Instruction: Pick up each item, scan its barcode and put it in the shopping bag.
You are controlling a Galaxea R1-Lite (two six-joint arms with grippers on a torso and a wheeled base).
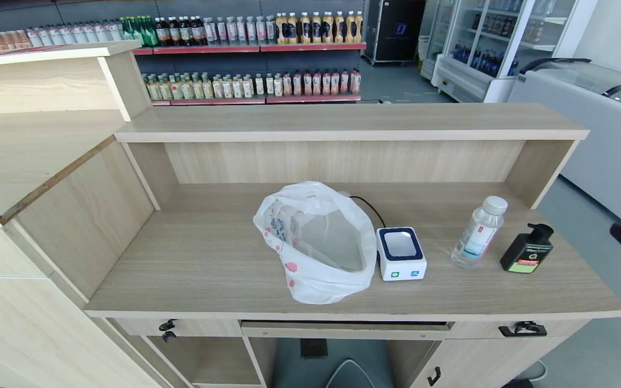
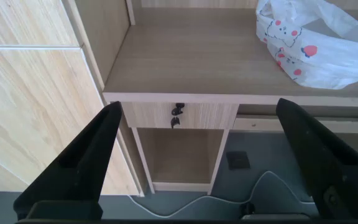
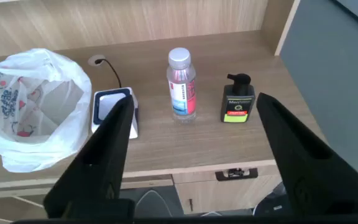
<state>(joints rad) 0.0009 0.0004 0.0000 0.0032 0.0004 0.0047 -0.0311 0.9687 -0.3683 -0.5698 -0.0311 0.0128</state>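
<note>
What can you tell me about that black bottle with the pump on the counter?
The black pump bottle stands upright on the wooden counter, near its right end, beside the clear water bottle but apart from it. It looks plastic, with a black pump head on top and a green and red label in front. Nothing else touches it.

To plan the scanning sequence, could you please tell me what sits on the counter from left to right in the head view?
shopping bag → barcode scanner → water bottle → black pump bottle
</note>
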